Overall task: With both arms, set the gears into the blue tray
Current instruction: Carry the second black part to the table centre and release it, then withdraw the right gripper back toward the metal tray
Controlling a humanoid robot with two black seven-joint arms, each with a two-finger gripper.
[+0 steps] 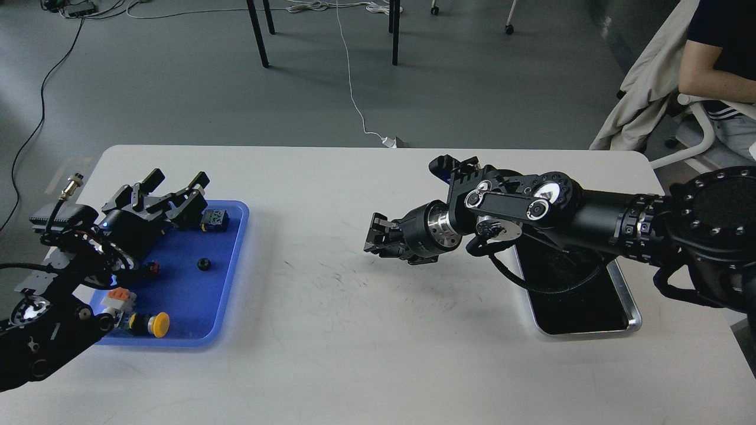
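Note:
The blue tray (235, 254) lies at the table's left. One small black gear (204, 264) rests near its middle. My left gripper (175, 184) hovers over the tray's far left part, open, with nothing between its fingers. My right arm reaches leftward over the middle of the table. Its gripper (374, 237) is well clear of both trays, about halfway between them. The right fingers are dark and close together, and I cannot see whether they hold anything.
Push-button switches lie in the blue tray: a yellow-capped one (157, 322) at the front, an orange-topped one (115, 296), and a green-labelled block (214, 219) at the back. A steel tray (627, 321) with a dark interior sits at the right, partly under my right arm.

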